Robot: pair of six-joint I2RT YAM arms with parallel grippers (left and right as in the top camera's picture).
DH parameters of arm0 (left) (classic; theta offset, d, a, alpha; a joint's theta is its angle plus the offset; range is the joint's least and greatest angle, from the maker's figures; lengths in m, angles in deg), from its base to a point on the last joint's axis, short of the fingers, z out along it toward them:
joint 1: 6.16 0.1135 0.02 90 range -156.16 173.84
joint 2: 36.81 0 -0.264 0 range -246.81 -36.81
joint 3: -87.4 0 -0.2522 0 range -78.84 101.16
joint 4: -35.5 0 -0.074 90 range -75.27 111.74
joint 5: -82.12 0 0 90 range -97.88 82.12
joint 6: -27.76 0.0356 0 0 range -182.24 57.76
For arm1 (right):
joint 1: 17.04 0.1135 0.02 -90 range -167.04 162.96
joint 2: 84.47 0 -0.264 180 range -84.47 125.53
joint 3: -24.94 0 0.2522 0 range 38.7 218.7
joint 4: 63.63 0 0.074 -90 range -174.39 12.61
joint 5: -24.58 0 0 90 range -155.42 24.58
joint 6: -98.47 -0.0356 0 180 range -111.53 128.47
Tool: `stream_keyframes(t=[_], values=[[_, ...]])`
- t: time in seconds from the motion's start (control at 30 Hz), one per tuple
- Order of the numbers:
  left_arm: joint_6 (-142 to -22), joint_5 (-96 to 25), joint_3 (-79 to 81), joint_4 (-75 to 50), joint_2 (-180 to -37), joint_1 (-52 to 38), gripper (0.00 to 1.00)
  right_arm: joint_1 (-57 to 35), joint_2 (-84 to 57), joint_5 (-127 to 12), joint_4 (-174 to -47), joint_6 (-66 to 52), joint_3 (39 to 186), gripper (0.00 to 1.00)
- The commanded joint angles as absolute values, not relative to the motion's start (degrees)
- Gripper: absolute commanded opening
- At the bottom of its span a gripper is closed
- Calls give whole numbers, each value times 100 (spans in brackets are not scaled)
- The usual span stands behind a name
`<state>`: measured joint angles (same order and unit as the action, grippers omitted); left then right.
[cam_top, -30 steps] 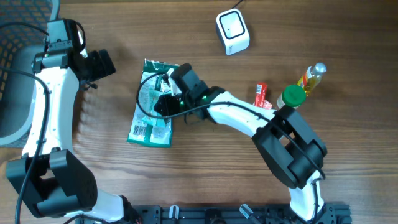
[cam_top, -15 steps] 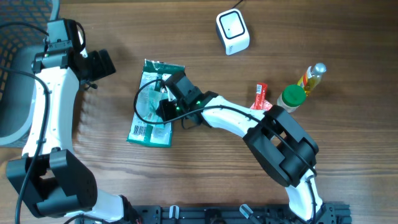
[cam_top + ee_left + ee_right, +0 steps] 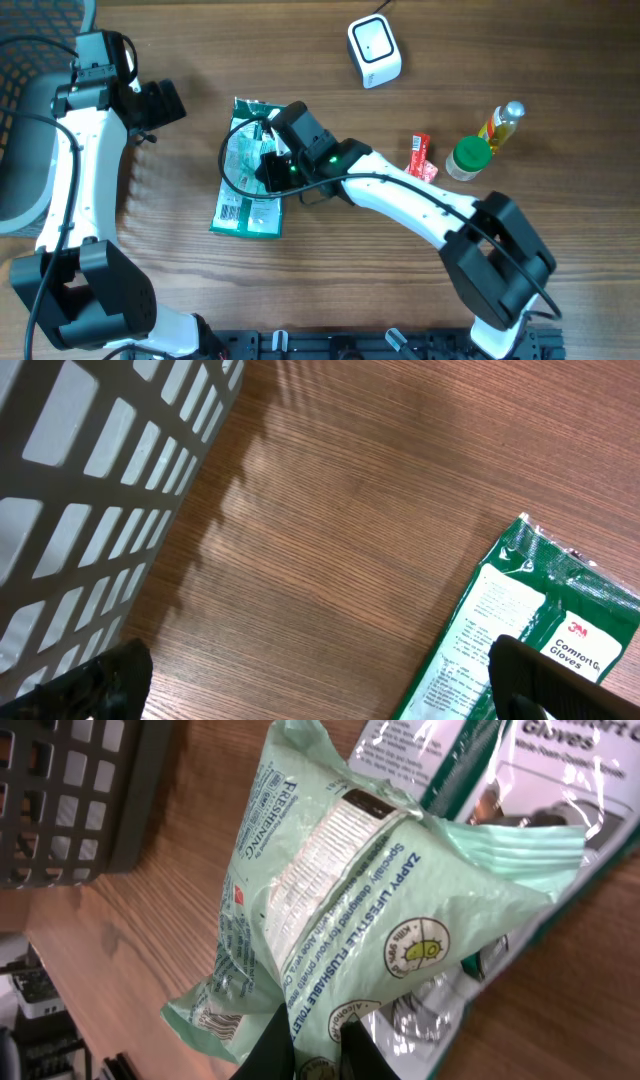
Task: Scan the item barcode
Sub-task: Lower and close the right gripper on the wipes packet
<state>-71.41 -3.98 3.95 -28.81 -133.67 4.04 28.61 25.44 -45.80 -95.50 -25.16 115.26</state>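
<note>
My right gripper (image 3: 310, 1040) is shut on the lower edge of a pale green flushable-wipes packet (image 3: 370, 910), its crumpled film pinched between the two black fingers. A barcode (image 3: 215, 1025) shows on the packet's lower left corner. From overhead the wipes packet (image 3: 244, 148) lies over a dark green gloves package (image 3: 245, 212), with the right gripper (image 3: 270, 162) on top of it. The white scanner (image 3: 374, 50) stands at the back of the table, well apart. My left gripper (image 3: 310, 685) hangs open over bare wood, its right finger (image 3: 560, 680) to the left of the gloves package (image 3: 530, 615).
A grey slatted basket (image 3: 90, 490) stands at the left edge of the table. To the right are a small red packet (image 3: 420, 155), a green-capped bottle (image 3: 468, 157) and a yellow bottle (image 3: 503, 122).
My right gripper has closed on the wipes packet. The right arm's elbow has swung right, and the gloves package has shifted slightly. The left arm has not moved.
</note>
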Motion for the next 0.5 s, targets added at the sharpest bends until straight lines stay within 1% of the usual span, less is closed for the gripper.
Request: stream_keyframes(t=[0.0,0.23,0.37,0.47], values=[[-7152,-442,436,-2866,-13356,424,100,2723,2467,-4615,-9873,-2883,11585,4],[-7152,-442,436,-2866,-13356,424,100,2579,2472,-4641,-10710,-2997,11583,4],[-7152,-442,436,-2866,-13356,424,100,2581,2483,-5354,-11322,-3976,11583,4],[-7152,-442,436,-2866,-13356,424,100,2585,2483,-5494,-11449,-4317,11583,4]])
